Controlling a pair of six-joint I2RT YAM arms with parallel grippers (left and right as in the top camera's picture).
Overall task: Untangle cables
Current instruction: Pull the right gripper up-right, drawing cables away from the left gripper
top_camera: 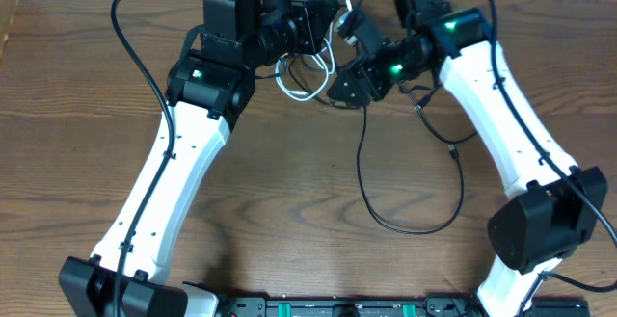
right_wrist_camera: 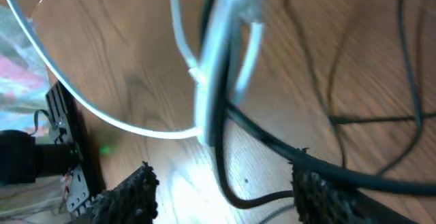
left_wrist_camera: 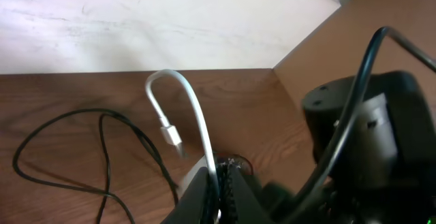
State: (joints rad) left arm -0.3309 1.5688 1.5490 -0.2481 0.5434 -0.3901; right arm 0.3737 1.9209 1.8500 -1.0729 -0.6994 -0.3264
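Observation:
The white cable (top_camera: 294,92) hangs in loops above the wooden table between the two arms at the back. My left gripper (top_camera: 323,20) (left_wrist_camera: 221,178) is shut on this white cable (left_wrist_camera: 194,108), which arcs up from the jaws and ends in a small plug (left_wrist_camera: 172,137). A thin black cable (top_camera: 364,177) trails from the tangle toward the front in a wide loop. My right gripper (top_camera: 339,91) (right_wrist_camera: 225,193) hovers over the tangle, its fingers (right_wrist_camera: 129,193) wide apart, open. A black cable (right_wrist_camera: 235,183) runs between them, and the blurred white cable (right_wrist_camera: 211,67) crosses above.
Another thin black cable (left_wrist_camera: 102,149) loops on the table right of the left gripper. A white wall (left_wrist_camera: 170,20) rises just behind the table's back edge. Thick black arm wires (top_camera: 130,38) arch over the left arm. A black base rail (top_camera: 328,307) runs along the front.

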